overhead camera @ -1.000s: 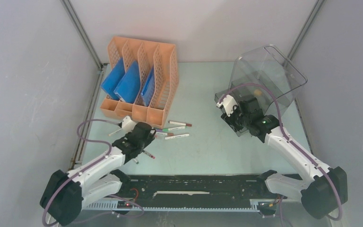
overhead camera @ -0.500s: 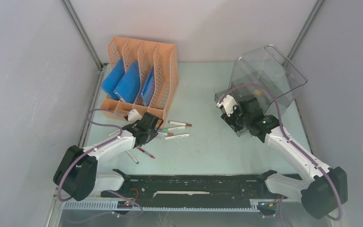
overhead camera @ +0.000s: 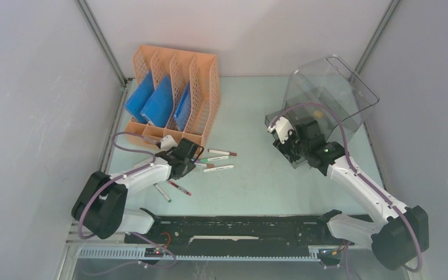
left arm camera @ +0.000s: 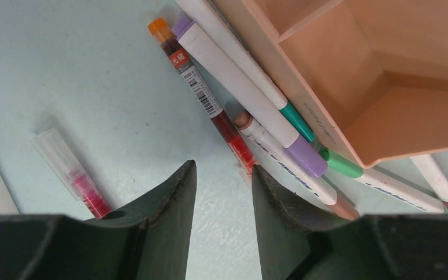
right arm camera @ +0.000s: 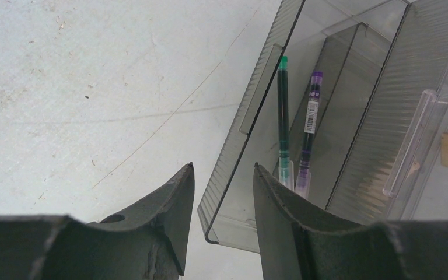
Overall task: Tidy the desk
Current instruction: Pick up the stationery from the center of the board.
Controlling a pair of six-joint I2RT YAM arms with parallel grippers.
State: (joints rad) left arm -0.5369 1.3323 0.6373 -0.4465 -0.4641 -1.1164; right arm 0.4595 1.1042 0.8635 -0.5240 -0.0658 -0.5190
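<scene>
The desk (overhead camera: 256,181) is a pale mint-green tabletop. My left gripper (overhead camera: 190,156) hangs open just in front of the orange file rack (overhead camera: 175,99), over a cluster of pens (overhead camera: 216,160). In the left wrist view my left gripper (left arm camera: 223,172) has only bare desk between its fingers. The red pen (left arm camera: 201,99) ends just beyond the right fingertip. A purple-capped marker (left arm camera: 239,87) lies beside it against the rack (left arm camera: 385,87). My right gripper (overhead camera: 284,140) stands open at the pulled-out clear drawer (right arm camera: 256,134). That drawer holds a green pen (right arm camera: 282,116) and a purple pen (right arm camera: 309,128).
The rack holds blue folders (overhead camera: 157,105). Two more pens (overhead camera: 172,190) lie nearer the front edge, and a clear red pen (left arm camera: 70,172) lies left of my left fingers. The clear drawer box (overhead camera: 326,93) stands at the back right. Grey panel walls enclose the desk.
My left arm has shifted slightly, lowering its gripper a little over the pen cluster at the rack's base. The right arm has not moved.
</scene>
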